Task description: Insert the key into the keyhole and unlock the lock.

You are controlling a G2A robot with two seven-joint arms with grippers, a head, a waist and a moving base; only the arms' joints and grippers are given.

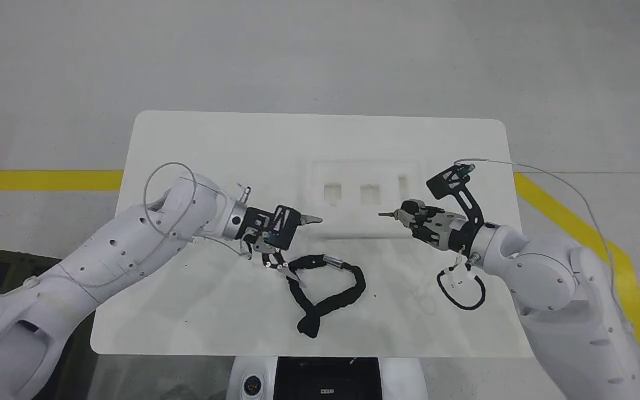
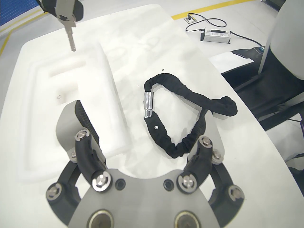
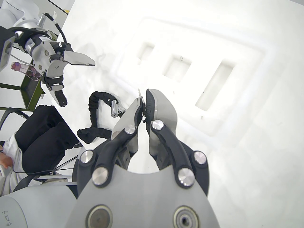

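**Left:** the left gripper point(image 1: 298, 240), fingers point(image 2: 68, 124) spread open and holding nothing, hangs above the tabletop point(image 1: 180, 140) left of centre. Its wrist view looks between the fingers onto the chain lock point(image 1: 325, 288), a black sleeved loop lying toward the near edge. That view shows the lock's metal cylinder point(image 2: 149, 105) from the side. The right wrist view shows the cylinder's end face, with a dark opening.

**Centre:** a white foam tray point(image 1: 365, 188) with three recesses.

**Right:** the right gripper point(image 1: 403, 213), fingers closed on the key point(image 2: 70, 36), holds it above the tray. The blade points toward the left gripper, well apart from the lock. In the right wrist view the fingers hide nearly all of the key.

A power adapter point(image 2: 215, 35) lies on the floor.
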